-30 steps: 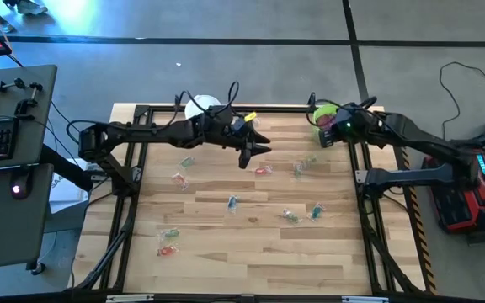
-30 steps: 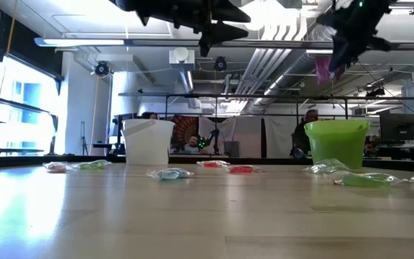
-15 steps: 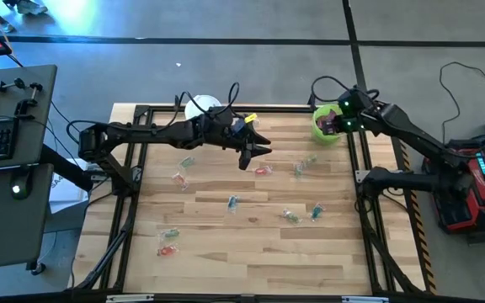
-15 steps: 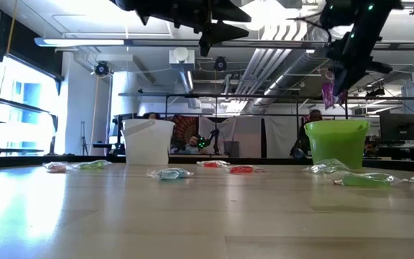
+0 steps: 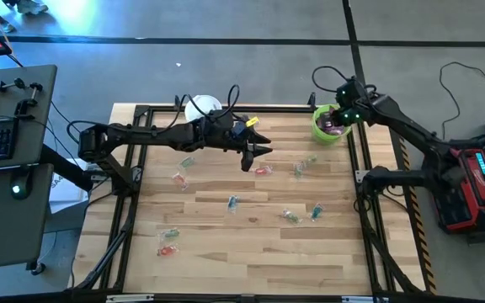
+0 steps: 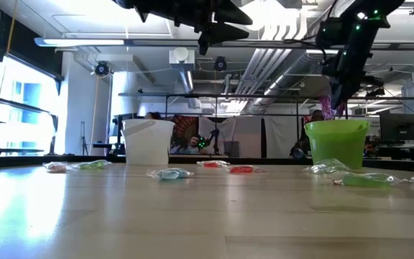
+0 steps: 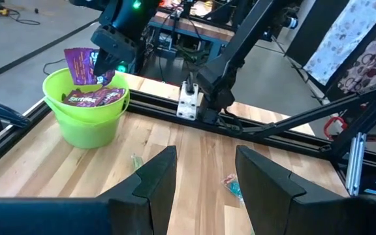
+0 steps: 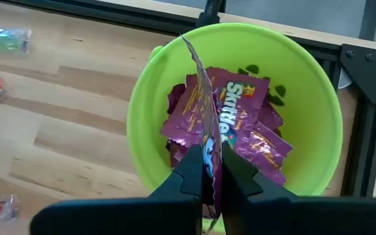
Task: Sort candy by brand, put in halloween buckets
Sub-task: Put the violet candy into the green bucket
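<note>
Lime green bucket (image 8: 234,117) at the surface's far right corner is being hovered over by the right claw (image 8: 209,171), which is clamped on a purple packet (image 8: 204,111) hanging edge-down, directly above the opening

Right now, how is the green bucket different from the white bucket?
The green bucket is bright lime and solid, while the white bucket is pale and a bit see-through. The green bucket has purple packets piled inside; what the white bucket holds cannot be seen. The right end effector holds another purple packet over the green bucket; the left end effector is away from the white one. Both are small round pails at the table's far edge.
</note>
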Motion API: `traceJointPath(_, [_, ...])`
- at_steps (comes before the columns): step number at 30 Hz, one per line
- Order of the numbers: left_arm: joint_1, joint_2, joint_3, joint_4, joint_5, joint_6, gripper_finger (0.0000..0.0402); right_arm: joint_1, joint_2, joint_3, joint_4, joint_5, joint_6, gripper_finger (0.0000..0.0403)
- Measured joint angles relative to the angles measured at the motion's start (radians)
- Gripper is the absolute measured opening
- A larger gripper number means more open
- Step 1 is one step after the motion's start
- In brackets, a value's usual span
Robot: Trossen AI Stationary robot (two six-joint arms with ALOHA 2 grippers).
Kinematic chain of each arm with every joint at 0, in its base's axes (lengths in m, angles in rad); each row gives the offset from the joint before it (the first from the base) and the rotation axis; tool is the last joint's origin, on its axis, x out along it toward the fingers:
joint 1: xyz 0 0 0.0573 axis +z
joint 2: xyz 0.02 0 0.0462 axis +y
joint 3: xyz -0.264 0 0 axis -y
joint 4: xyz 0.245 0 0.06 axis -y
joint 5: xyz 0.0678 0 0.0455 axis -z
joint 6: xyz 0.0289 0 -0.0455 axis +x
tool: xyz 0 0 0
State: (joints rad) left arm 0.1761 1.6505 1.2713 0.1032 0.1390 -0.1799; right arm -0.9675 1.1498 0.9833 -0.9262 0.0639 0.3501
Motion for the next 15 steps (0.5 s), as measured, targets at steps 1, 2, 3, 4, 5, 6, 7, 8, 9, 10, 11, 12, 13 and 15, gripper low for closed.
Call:
traceJointPath(1, [0.000, 0.000, 0.000, 0.000, 0.000, 0.000, 0.0150, -0.009, 0.006, 0.000, 0.004, -0.010, -0.010, 0.0007])
traceJointPath(2, [0.000, 0.000, 0.000, 0.000, 0.000, 0.000, 0.0150, -0.019, 0.013, 0.000, 0.008, -0.013, -0.012, 0.0007])
traceJointPath(3, [0.000, 0.000, 0.000, 0.000, 0.000, 0.000, 0.0150, -0.028, 0.020, 0.000, 0.010, -0.013, -0.015, 0.0007])
traceJointPath(4, [0.000, 0.000, 0.000, 0.000, 0.000, 0.000, 0.0150, -0.037, 0.027, 0.000, 0.014, -0.015, -0.015, 0.0007])
traceJointPath(5, [0.000, 0.000, 0.000, -0.001, 0.000, 0.000, 0.0150, -0.045, 0.034, 0.000, 0.018, -0.018, -0.015, 0.0007])
traceJointPath(6, [0.000, 0.000, 0.000, -0.001, 0.000, 0.000, 0.0150, -0.050, 0.042, 0.000, 0.024, -0.024, -0.015, 0.0007])
traceJointPath(7, [0.000, 0.000, 0.000, -0.002, 0.000, 0.000, 0.0150, -0.055, 0.050, 0.000, 0.028, -0.034, -0.015, 0.0007])
traceJointPath(8, [0.000, 0.000, 0.000, -0.003, 0.000, 0.000, 0.0150, -0.059, 0.060, 0.000, 0.028, -0.041, -0.012, 0.0007])
traceJointPath(9, [0.000, 0.000, 0.000, -0.006, 0.000, 0.000, 0.0150, -0.063, 0.070, 0.000, 0.028, -0.049, -0.011, 0.0007])
traceJointPath(10, [0.000, 0.000, 0.000, -0.009, 0.000, 0.000, 0.0150, -0.067, 0.082, 0.000, 0.028, -0.061, -0.011, 0.0007])
traceJointPath(11, [0.000, 0.000, 0.000, -0.014, -0.001, -0.001, 0.0150, -0.067, 0.094, 0.000, 0.028, -0.080, -0.011, 0.0007])
traceJointPath(12, [0.000, 0.000, 0.000, -0.016, -0.002, -0.001, 0.0150, -0.067, 0.106, 0.000, 0.028, -0.094, -0.011, 0.0007])
traceJointPath(13, [0.000, 0.000, 0.000, -0.018, -0.012, -0.001, 0.0150, -0.067, 0.118, 0.000, 0.028, -0.099, -0.007, 0.0009])
traceJointPath(15, [-0.001, 0.000, 0.000, -0.020, -0.037, 0.000, 0.0150, -0.067, 0.141, 0.000, 0.027, -0.095, 0.008, 0.0016])
